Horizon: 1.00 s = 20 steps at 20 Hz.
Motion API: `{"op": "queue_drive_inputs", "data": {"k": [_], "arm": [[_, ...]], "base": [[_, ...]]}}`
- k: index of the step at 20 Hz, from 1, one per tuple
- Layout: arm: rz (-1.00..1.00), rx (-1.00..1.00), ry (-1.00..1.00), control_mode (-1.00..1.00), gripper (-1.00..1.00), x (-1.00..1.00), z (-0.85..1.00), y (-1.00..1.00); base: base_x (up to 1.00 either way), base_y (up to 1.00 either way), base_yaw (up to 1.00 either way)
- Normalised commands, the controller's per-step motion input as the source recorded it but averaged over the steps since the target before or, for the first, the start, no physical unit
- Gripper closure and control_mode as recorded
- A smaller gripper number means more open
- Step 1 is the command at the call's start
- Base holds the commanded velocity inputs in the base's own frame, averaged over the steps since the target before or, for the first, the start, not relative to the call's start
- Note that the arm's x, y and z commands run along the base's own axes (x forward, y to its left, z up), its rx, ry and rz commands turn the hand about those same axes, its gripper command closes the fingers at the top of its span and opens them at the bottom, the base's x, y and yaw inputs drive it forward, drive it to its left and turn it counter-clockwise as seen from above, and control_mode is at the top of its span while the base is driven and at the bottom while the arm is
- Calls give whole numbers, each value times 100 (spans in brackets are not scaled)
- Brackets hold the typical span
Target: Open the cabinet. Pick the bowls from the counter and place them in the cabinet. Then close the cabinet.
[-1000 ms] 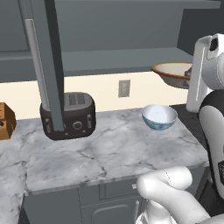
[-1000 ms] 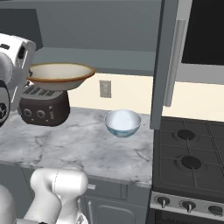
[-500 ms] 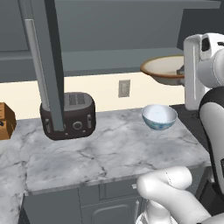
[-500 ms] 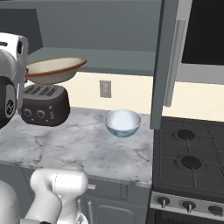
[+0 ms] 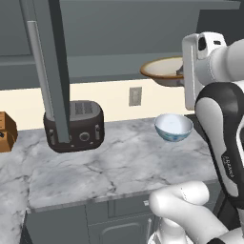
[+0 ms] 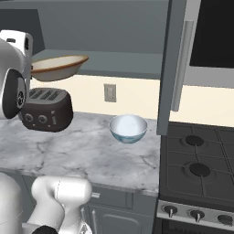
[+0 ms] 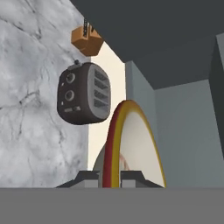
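Two-finger gripper (image 7: 111, 177) pinches rim of wide shallow cream bowl with tan-brown rim (image 6: 58, 67), glossy, held level at open dark grey cabinet's (image 6: 176, 68) shelf height. Deeper white blue-patterned bowl (image 5: 173, 127) sits on veined marble counter (image 5: 109, 164).

Open cabinet (image 6: 114, 27) ahead, shelf (image 6: 123, 61) bare beyond the cream bowl (image 6: 57, 67). Door edges (image 5: 50, 71) hanging at left and right (image 6: 171, 68). Below on counter (image 5: 109, 167): toaster (image 5: 74, 125) left, white bowl (image 5: 174, 127) right, bare marble between.
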Motion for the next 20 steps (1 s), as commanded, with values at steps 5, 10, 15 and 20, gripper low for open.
{"op": "queue_drive_inputs", "data": {"k": [5,10,15,20], "arm": [[0,0,-2,-100,100,54,0,1],[0,0,-4,-100,100,49,0,1],[0,0,-2,-100,100,48,0,4],[0,0,0,-100,100,50,-3,12]], "base": [[0,0,0],[0,0,0],[0,0,0],[0,0,0]]}}
